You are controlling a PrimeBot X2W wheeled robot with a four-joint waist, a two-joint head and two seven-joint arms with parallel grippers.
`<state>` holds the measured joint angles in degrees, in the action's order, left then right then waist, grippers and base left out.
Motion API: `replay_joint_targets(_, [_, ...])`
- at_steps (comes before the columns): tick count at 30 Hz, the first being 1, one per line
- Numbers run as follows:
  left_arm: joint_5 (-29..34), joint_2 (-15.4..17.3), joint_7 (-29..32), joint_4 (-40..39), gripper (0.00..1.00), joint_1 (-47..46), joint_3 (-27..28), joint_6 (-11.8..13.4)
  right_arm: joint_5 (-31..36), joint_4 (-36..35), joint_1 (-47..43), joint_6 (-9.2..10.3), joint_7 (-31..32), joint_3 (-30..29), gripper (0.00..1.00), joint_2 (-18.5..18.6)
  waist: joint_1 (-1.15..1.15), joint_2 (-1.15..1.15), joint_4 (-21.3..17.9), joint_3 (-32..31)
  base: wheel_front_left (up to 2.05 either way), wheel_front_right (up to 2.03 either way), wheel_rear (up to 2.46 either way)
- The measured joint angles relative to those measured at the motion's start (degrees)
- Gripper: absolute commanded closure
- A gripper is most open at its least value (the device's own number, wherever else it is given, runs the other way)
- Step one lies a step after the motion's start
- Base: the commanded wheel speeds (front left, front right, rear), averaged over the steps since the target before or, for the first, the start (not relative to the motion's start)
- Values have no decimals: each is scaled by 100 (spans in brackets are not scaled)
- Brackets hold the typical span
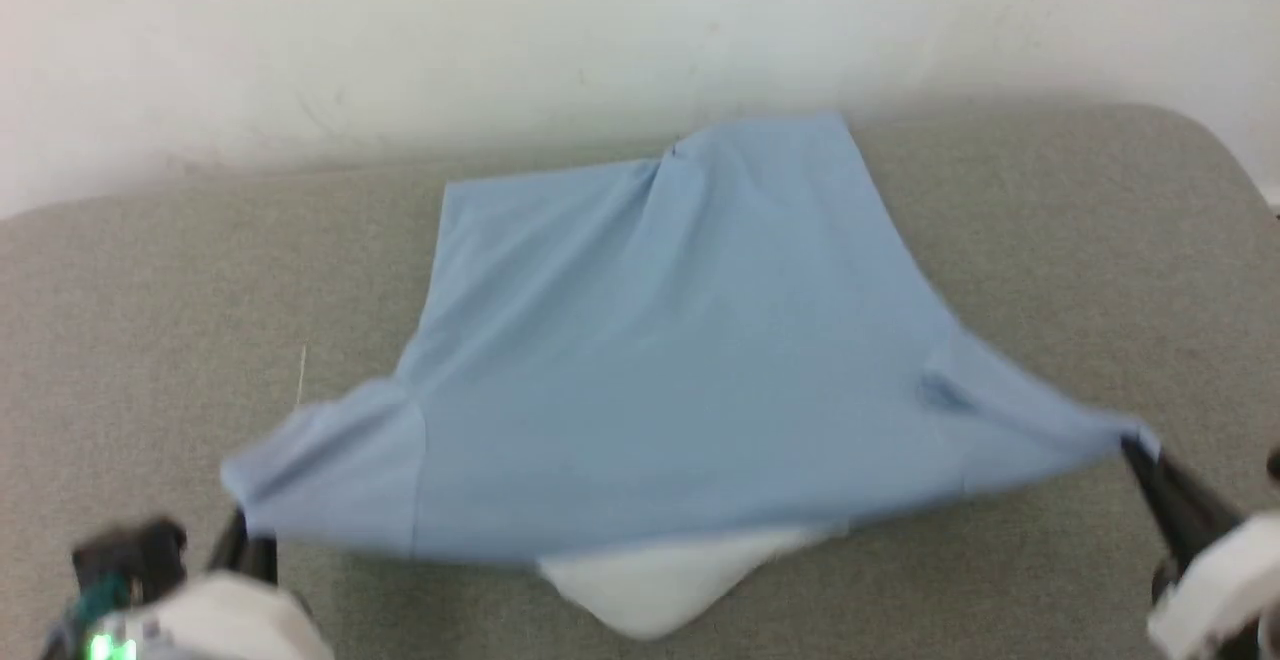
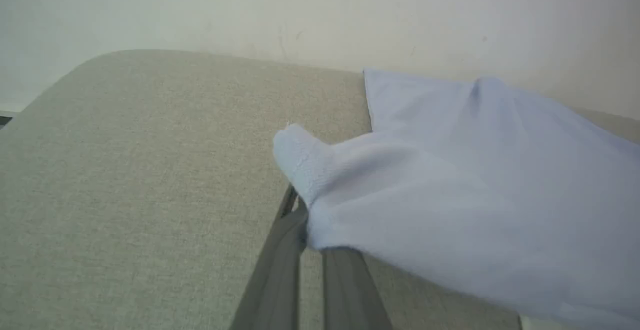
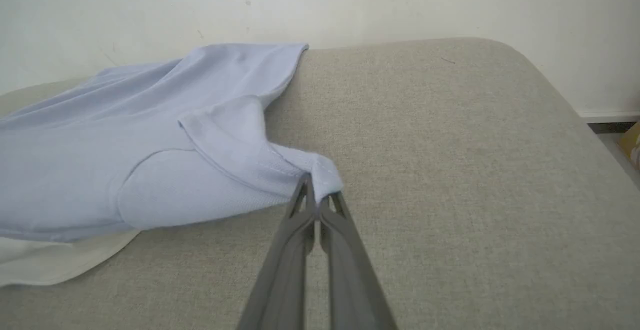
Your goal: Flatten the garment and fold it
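**Asker:** Where is the garment, and which way does it point?

**Me:** The garment (image 1: pixel 660 360), a light blue short-sleeved shirt, lies spread in the middle of the grey table (image 1: pixel 1050 240). Its long axis runs from me toward the wall (image 1: pixel 400 20). The straight hem (image 1: pixel 640 165) is at the far end, and the white collar (image 1: pixel 660 580) sticks out from under the near edge, closest to me. The sleeves reach out to either side, so the shirt is widest at my end and narrower toward the hem.

**Asker:** What are your jaws doing?

**Me:** My right gripper (image 3: pixel 314 195) is clenched on the stitched cuff of the right sleeve (image 1: pixel 1040 420), with both fingers pressed together on the cloth. My left gripper (image 1: pixel 243 538) is at the end of the left sleeve (image 1: pixel 320 460). In the left wrist view its fingers run close together up into the cloth, which drapes over their tips and hides them. The cuff is bunched and raised off the table, so I read that as a grasp too.

**Asker:** And the materials?

**Me:** The shirt is soft, matte knit. It is mostly smooth, with a few shallow creases fanning down from a small peak in the hem and some puckering near the right armhole. The collar is a limp white flap. The table has a coarse woven grey cover and rounded corners. The wall behind it is pale, plain and faintly scuffed.
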<state>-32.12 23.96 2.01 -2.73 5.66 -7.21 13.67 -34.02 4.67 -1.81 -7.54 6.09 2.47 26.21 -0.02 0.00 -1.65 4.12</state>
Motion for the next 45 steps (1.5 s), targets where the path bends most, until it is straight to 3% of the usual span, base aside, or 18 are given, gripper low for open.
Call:
replay_joint_targets(4, [36,40,508,-1069,100,1158,21,541,519,-915,-1040,0,766,-722,100,-750,0,0,20,-126,0,0,0])
replay_joint_targets(8, [52,105,893,-1518,100,1947,23,868,846,-1449,-1782,0,1350,-1165,100,-1356,1,0,107,-171,0,0,0])
replay_joint_targets(12, [-57,81,1184,-1685,100,2417,-37,982,1050,-1671,-2288,0,1850,-1452,100,-1739,2,0,203,-168,0,0,0])
replay_joint_targets(16, [-120,-30,1072,-1778,100,2496,-52,979,1157,-1779,-2640,0,2312,-1604,100,-1941,2,0,301,-139,0,0,0])
replay_joint_targets(17, [-122,-69,965,-1807,100,2476,-58,946,1127,-1830,-2653,0,2368,-1607,80,-1975,2,0,325,-129,0,0,0])
replay_joint_targets(18, [-138,-124,801,-1846,100,2425,-67,851,1094,-1903,-2644,0,2373,-1605,19,-1996,2,0,352,-118,0,0,0])
replay_joint_targets(19, [-165,-185,644,-1869,100,2346,-73,779,1088,-1981,-2607,0,2353,-1602,0,-1993,2,0,381,-108,0,0,0])
replay_joint_targets(24, [-159,-316,113,-1881,100,1950,-145,503,1057,-2094,-1789,1,1876,-1649,0,-1881,2,0,529,-2,0,0,0])
replay_joint_targets(27, [-149,-375,-57,-1850,100,1778,-189,421,969,-1728,-977,1,1591,-1724,0,-1767,3,0,619,123,0,0,0])
replay_joint_targets(37, [47,-688,-647,-1859,100,959,-474,189,684,1259,2622,1,1050,-1737,0,-956,4,0,1039,877,0,0,0])
replay_joint_targets(45, [-11,-1162,-1160,-1919,100,307,-786,-109,680,3090,4626,1,1872,-1221,0,-235,4,0,1578,1595,0,0,0])
